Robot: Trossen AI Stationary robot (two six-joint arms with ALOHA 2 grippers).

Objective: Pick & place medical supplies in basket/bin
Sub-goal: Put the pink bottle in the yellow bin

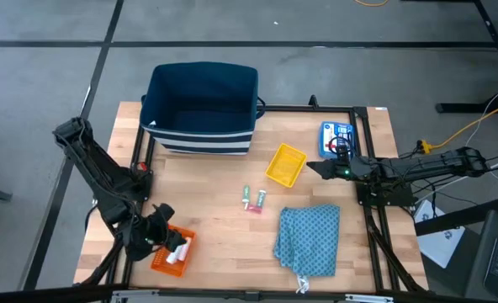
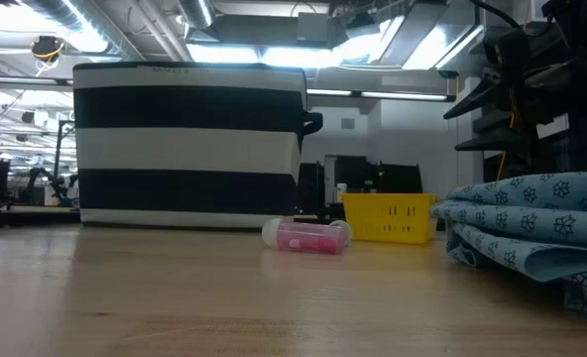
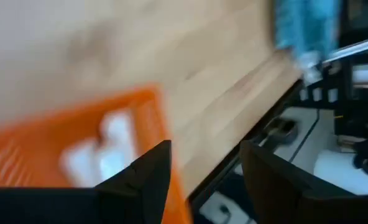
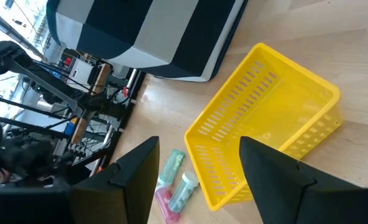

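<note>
Several white rolls lie in a small orange basket near the table's near-left corner; the left wrist view shows the rolls blurred. My left gripper hovers open over that basket's edge, touching nothing that I can see. Green and pink tubes lie mid-table; the pink tube rests on its side. The teal patterned cloth lies folded on the near right, strings at its near edge. My right gripper is open, just right of an empty yellow basket.
A large navy-and-white striped bin stands at the far edge, left of centre. A blue box lies at the far right, behind the right arm. Bare wood lies between the tubes and the orange basket. Black frame rails run along the table's sides.
</note>
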